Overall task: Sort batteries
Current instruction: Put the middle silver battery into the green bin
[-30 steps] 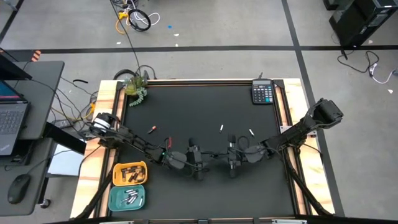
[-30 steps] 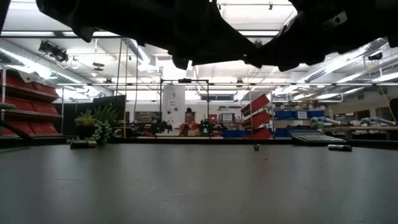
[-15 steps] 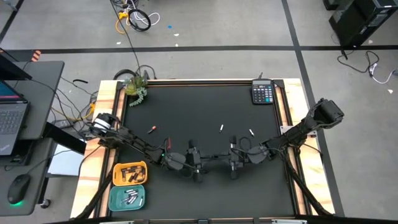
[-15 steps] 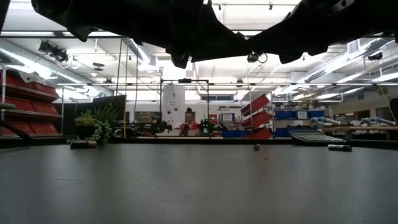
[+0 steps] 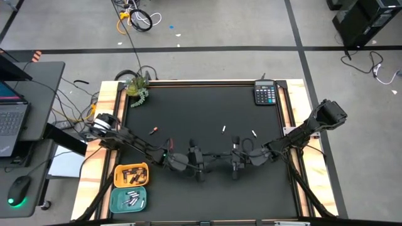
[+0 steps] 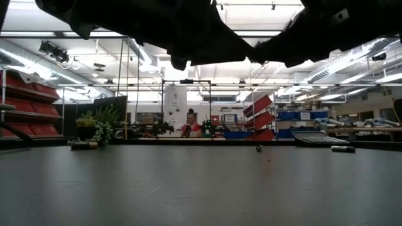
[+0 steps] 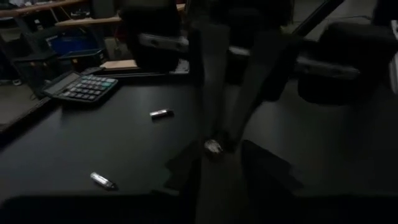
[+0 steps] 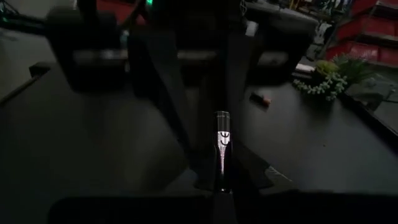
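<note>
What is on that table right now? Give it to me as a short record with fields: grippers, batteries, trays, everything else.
left gripper: near table front, fingers apart, facing the right gripper, holding nothing
right gripper: near table front, shut on a battery
loose batteries: two white mid-table, one dark with orange end to the left
orange tray: front-left corner, dark batteries inside
teal tray: in front of the orange one, silvery batteries inside
calculator: far right corner
plant: far left corner
</note>
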Tool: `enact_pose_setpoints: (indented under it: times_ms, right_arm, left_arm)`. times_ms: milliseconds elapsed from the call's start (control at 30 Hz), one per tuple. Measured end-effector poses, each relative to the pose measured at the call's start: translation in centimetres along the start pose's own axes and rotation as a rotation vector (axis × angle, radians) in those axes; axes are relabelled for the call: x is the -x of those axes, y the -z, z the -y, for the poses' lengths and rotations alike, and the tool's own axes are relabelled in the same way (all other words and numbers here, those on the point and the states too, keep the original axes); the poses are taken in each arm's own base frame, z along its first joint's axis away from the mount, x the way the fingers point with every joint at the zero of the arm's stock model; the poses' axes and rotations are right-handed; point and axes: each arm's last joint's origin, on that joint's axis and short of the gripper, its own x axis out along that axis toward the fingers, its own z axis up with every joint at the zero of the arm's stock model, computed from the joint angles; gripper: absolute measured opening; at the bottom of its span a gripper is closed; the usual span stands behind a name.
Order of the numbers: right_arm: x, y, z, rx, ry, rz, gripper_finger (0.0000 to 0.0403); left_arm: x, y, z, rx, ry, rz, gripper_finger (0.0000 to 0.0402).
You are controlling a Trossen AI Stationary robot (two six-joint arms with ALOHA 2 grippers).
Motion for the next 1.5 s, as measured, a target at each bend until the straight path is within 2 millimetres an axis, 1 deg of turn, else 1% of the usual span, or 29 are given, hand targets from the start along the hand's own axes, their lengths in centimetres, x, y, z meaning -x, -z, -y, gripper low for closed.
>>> enact_pose_setpoints:
  times_ms: [67, 167, 567, 700, 867, 1167, 1367, 1500]
  right_arm:
    - [0.16, 0.12, -0.08, 0.013, -0.002, -0.02, 0.0028]
    - [0.5, -0.13, 0.01, 0.007, 0.01, -0.024, 0.0029]
    - [0.53, -0.04, -0.01, 0.004, 0.001, -0.033, 0.0028]
    - [0.54, -0.07, -0.01, 0.003, 0.0, -0.032, 0.0029]
    - [0.52, -0.1, 0.0, 0.0, -0.006, -0.029, 0.0029]
    - [0.53, -0.14, 0.0, 0.0, -0.007, -0.025, 0.0029]
    - [0.54, -0.3, 0.01, -0.004, -0.004, -0.006, 0.0038]
    - [0.52, -0.27, 0.07, -0.056, 0.0, -0.009, 0.0069]
  left_arm:
    - [0.19, -0.29, -0.13, -0.012, -0.006, -0.014, 0.0143]
    - [0.32, -0.27, -0.21, -0.025, -0.008, -0.035, 0.0158]
    - [0.25, -0.54, -0.26, 0.006, 0.009, -0.012, 0.016]
    - [0.08, -0.56, -0.56, 0.012, 0.002, -0.011, 0.0142]
    - [-0.21, -0.71, -0.73, 0.034, 0.047, 0.016, 0.0102]
    - [-0.3, -0.64, -0.82, 0.029, 0.061, 0.008, 0.0037]
    - [-0.28, -0.67, -0.81, 0.028, 0.068, 0.009, 0.0036]
    - [-0.28, -0.62, -0.8, 0.024, 0.066, 0.004, 0.0036]
